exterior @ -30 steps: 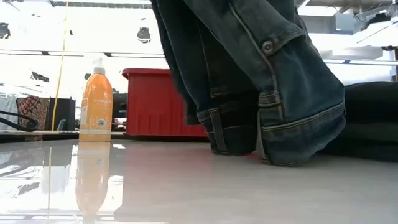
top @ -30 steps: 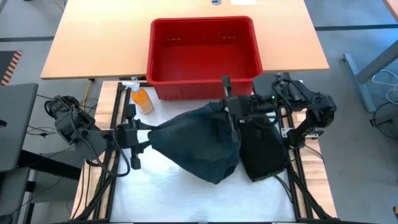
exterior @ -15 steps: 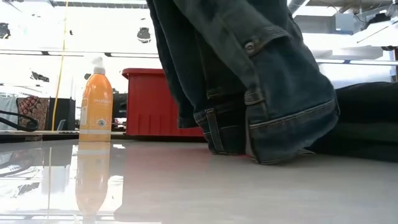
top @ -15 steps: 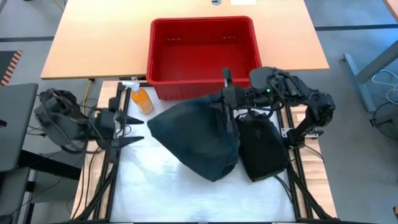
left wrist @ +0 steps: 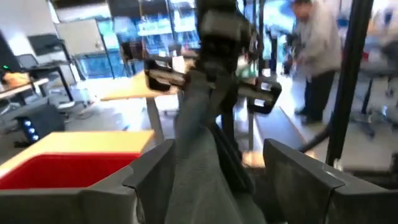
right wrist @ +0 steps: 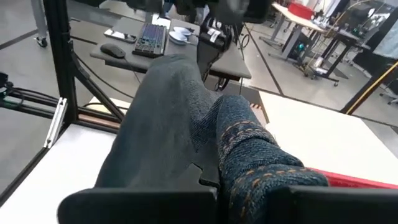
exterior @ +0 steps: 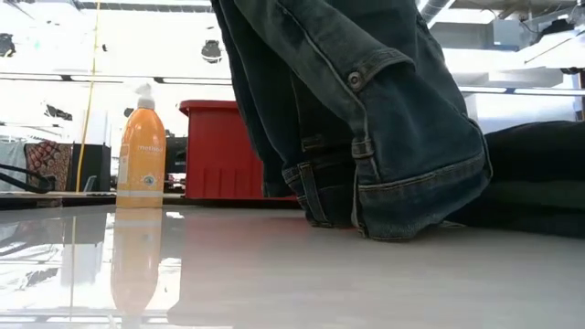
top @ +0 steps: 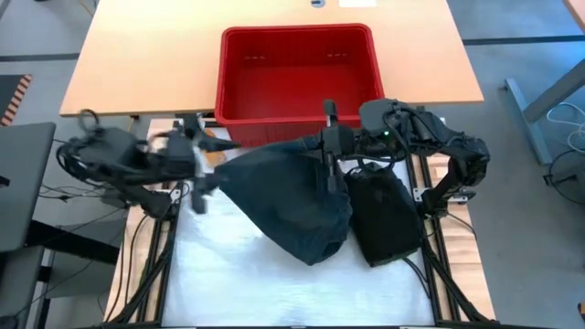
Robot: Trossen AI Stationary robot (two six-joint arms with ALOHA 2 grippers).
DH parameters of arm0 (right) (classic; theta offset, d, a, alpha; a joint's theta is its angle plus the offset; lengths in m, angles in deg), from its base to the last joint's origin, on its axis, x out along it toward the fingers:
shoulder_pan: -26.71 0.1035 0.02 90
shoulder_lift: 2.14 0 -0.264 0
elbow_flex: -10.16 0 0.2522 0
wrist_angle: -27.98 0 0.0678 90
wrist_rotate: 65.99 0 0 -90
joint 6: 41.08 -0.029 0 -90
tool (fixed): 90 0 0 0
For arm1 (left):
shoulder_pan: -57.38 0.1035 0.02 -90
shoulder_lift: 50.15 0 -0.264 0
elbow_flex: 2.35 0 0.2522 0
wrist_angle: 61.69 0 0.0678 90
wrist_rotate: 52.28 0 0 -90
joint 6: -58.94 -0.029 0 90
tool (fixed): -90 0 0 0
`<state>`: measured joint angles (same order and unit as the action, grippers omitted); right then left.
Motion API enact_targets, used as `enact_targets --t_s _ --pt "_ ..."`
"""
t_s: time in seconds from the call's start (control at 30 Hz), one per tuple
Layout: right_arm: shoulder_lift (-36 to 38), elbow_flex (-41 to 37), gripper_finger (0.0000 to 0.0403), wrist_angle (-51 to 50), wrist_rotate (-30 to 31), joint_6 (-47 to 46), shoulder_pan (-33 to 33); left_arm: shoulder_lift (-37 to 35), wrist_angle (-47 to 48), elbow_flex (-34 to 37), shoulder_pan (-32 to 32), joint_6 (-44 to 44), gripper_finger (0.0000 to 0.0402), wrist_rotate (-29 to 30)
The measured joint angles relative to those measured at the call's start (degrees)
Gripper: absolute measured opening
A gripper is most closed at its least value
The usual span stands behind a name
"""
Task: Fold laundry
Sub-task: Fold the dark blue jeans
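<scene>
Your right gripper (top: pixel 331 151), centre of the high view, is clamped on the dark denim garment (top: pixel 297 201), which hangs down to the white table (top: pixel 219 283); its fingertips are buried in cloth. Your left gripper (top: pixel 196 160), at centre-left, is blurred, fingers apart, holding nothing. A black garment (top: pixel 384 219) lies right of centre, partly under the denim. The red basket (top: pixel 302 68) sits above.

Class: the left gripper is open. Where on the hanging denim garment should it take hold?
Probably the free edge of the denim garment nearest the left gripper, approached from that side: the right gripper holds the opposite end up, so the cloth drapes down to the table.
</scene>
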<state>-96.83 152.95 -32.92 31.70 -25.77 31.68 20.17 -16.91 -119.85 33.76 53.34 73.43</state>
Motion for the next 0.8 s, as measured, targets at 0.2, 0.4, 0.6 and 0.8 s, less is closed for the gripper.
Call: enact_targets --t_s 0.2,0.4,0.6,0.8 --pt "-1.0 0.0 0.0026 -0.3 0.0 -0.4 -0.6 4.5 -1.2 -0.1 7.4 -3.2 0.0279 -0.3" --pt "-1.3 -0.1 0.0026 -0.6 0.0 -0.3 -0.7 7.6 0.1 0.0 9.8 -1.5 0.0333 0.1" --pt "-1.3 -0.1 0.0026 -0.7 0.0 0.1 -1.0 7.7 5.7 0.0 11.9 0.9 0.0355 -5.1" --pt "-1.3 -0.1 0.0026 -0.6 0.0 0.1 -1.3 7.7 9.3 0.0 14.2 4.8 0.0355 -6.5"
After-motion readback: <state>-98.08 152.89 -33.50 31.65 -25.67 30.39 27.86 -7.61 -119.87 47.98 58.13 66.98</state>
